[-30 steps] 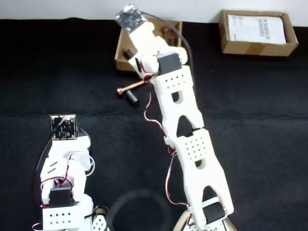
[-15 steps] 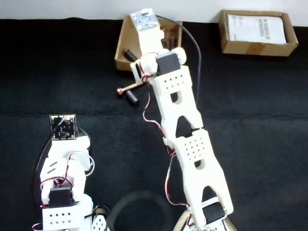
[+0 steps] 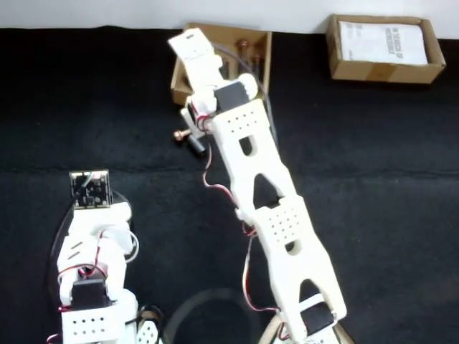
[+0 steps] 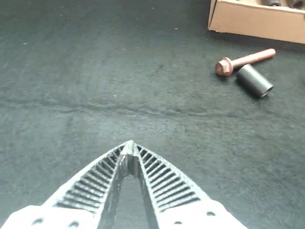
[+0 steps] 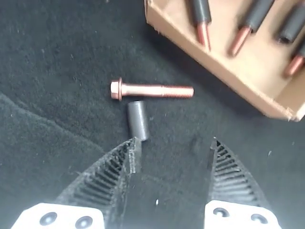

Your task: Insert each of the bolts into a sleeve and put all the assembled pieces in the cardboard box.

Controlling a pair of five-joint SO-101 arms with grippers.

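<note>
High view: right arm [image 3: 251,165] stretched to the cardboard box [image 3: 264,57]. Loose bolt [image 3: 178,134] and sleeve [image 3: 193,142] lie just beside each other on the tabletop [image 3: 373,186] outside it, unjoined

Left wrist: left end effector [image 4: 129,160] closed, empty, parked well apart

Right wrist: right end effector [image 5: 175,145] partly open near the sleeve, probably lining up a pick. Assembled pieces [image 5: 204,21] already boxed

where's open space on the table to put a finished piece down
Bare cloth lies right of the right arm, in front of the second box; more between the left claw and bolt. Crowded: bolt, sleeve and right claw by the box.
</note>
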